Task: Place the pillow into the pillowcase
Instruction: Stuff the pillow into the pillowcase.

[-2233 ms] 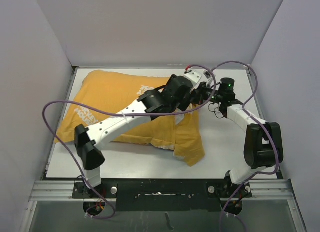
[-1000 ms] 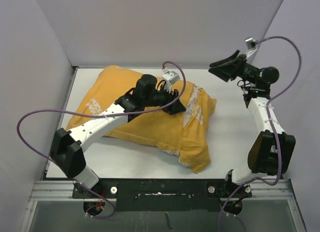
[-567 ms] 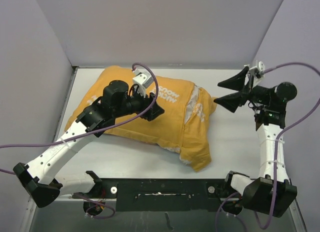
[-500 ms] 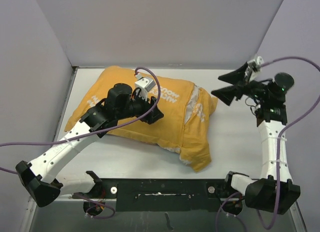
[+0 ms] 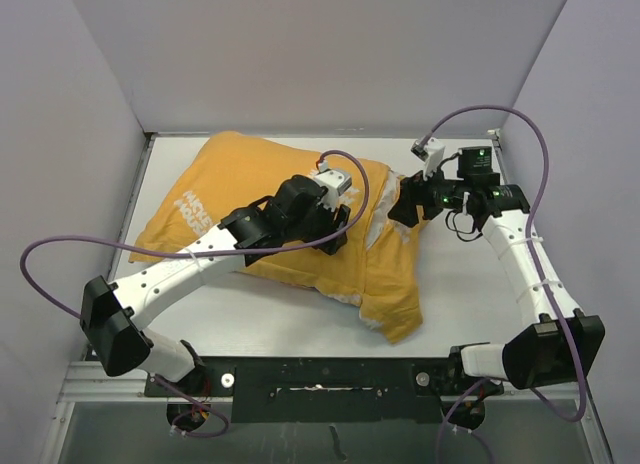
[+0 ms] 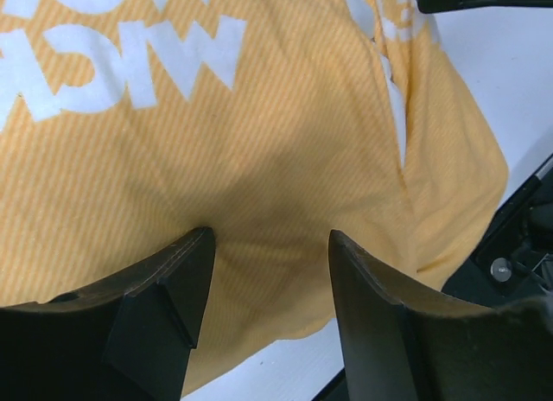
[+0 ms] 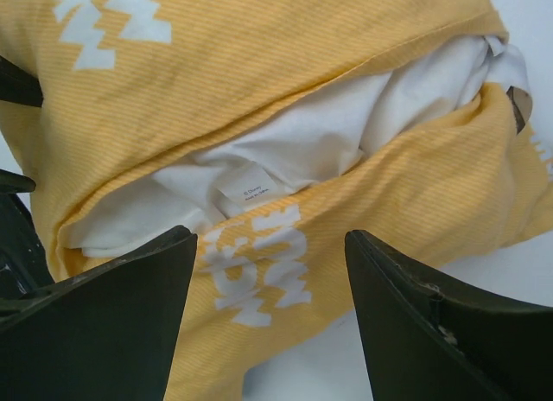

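We find the pillow (image 7: 285, 150) mostly inside the yellow pillowcase (image 5: 250, 194), which lies from the table's (image 5: 460, 284) far left corner toward its middle. The left gripper (image 6: 268, 245) and right gripper (image 7: 272, 237) gape, holding nothing. It looks soft, light and floppy, so we'd pinch the open hem.

"How much of the pillow (image 7: 294, 146) shows?"

"Only a white strip at the mouth of the pillowcase (image 5: 215, 179). The rest is hidden inside it."

"Its label (image 7: 252, 188)?"

"The print is too small to read."

"And the white lettering (image 6: 130, 55) on the pillowcase?"

"Cut off by the top edge in the left wrist view. From above, the left arm (image 5: 200, 259) lies across the pillowcase and hides part of it."

"Do the left gripper (image 6: 268, 234) tips press the pillowcase?"

"Cannot tell. From above, they show over the pillowcase, but not whether they touch it."
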{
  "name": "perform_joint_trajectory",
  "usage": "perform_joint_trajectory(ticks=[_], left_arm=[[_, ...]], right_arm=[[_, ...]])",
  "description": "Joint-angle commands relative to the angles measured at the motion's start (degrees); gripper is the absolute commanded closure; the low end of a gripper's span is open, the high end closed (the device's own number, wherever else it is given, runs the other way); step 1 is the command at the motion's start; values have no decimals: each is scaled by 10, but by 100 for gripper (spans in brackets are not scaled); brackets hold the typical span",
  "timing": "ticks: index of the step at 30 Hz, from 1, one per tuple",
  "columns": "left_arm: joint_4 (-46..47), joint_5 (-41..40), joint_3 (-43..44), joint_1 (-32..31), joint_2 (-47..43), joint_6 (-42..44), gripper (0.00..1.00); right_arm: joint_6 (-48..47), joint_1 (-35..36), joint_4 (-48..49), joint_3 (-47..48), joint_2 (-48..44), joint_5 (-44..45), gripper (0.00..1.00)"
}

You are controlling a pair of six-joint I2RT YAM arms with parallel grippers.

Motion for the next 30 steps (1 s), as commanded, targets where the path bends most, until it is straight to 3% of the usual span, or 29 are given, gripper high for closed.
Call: perform_joint_trajectory(ticks=[1,4,6,9,10,13,14,16,18,20,21,23,26,28,30], left_arm=[[33,-39,29,3,18,26,47],[48,-37,26,5,29,33,48],[64,-28,20,7,35,38,49],[130,5,-13,6,43,81,65],[167,13,-34,5,47,101,75],[228,24,-69,15,85,118,99],[230,27,-69,22,100,115,100],[239,46,-70,34,127,103,100],[261,62,-72,40,145,97,100],[295,87,-78,41,153,92,100],[316,99,-88,41,150,88,100],[360,117,-110,42,132,78,98],[419,138,-165,48,72,54,73],[465,158,-211,60,13,22,57],[476,177,-245,75,-59,-8,47]], right_arm=[[-13,18,-19,2,8,59,30],[-16,29,-16,-9,15,70,34],[-15,34,-16,-6,29,59,43],[-19,40,-22,24,59,-3,85],[-30,44,-28,42,65,-62,92],[-49,55,2,92,34,-270,98],[-21,58,50,96,7,-335,99],[127,62,223,92,-31,-423,100],[268,65,379,106,-20,-451,100],[356,58,457,73,-5,-400,100],[355,50,428,61,7,-354,96],[275,41,297,57,36,-246,77],[146,22,139,67,83,-149,65],[96,3,85,73,99,-168,47],[44,-22,59,79,87,-246,30]])
